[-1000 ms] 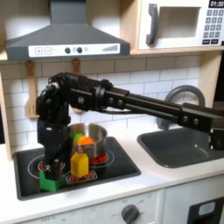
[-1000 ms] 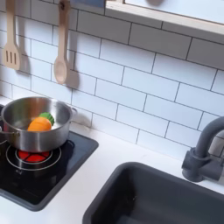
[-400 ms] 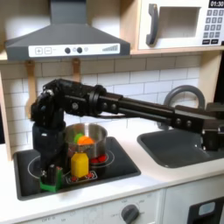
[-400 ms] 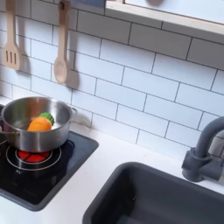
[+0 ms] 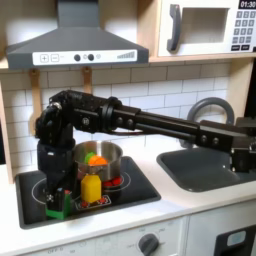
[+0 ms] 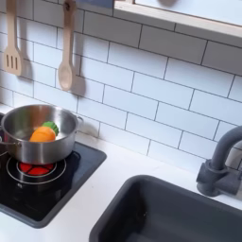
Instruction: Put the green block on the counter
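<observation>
One arm (image 5: 150, 118) outstretched over stovetop (image 5: 140, 188)

Wall: white tiles (image 5: 150, 88) with dark grout, in both exterior views
Above: grey range hood (image 5: 75, 40), microwave (image 5: 205, 27) in a wooden cabinet
Hanging: wooden utensils (image 6: 64, 59)
Light: soft, even

A steel pot (image 6: 38, 142) holding an orange item (image 6: 42, 134) and a green one sits on the black stovetop (image 6: 57, 189) over a red burner. A yellow block (image 5: 91, 188) stands in front of it. Two wooden utensils (image 6: 65, 59) hang on the tiled wall. Dark sink basin (image 6: 170, 213) and grey faucet (image 6: 219, 170) lie to the second exterior view's right.
</observation>
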`<state>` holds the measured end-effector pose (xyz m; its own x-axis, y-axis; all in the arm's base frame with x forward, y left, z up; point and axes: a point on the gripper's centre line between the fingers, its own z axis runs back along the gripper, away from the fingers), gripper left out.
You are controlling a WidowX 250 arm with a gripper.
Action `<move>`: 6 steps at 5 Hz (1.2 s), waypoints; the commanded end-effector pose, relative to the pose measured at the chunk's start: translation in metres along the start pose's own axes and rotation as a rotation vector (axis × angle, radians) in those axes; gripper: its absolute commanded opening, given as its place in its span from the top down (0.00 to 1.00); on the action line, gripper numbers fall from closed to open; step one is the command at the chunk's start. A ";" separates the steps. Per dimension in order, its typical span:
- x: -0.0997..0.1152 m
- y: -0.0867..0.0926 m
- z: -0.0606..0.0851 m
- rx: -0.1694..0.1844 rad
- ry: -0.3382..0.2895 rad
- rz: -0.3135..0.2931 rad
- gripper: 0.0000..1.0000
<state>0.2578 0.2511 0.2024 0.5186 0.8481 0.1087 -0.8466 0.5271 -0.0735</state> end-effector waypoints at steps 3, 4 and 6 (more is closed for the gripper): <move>0.011 -0.003 -0.042 0.026 -0.030 0.005 0.00; 0.016 0.000 -0.033 0.014 -0.045 0.061 0.00; 0.030 -0.012 -0.020 -0.001 -0.038 0.095 0.00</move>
<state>0.2877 0.2718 0.1843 0.4301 0.8925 0.1358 -0.8922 0.4432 -0.0874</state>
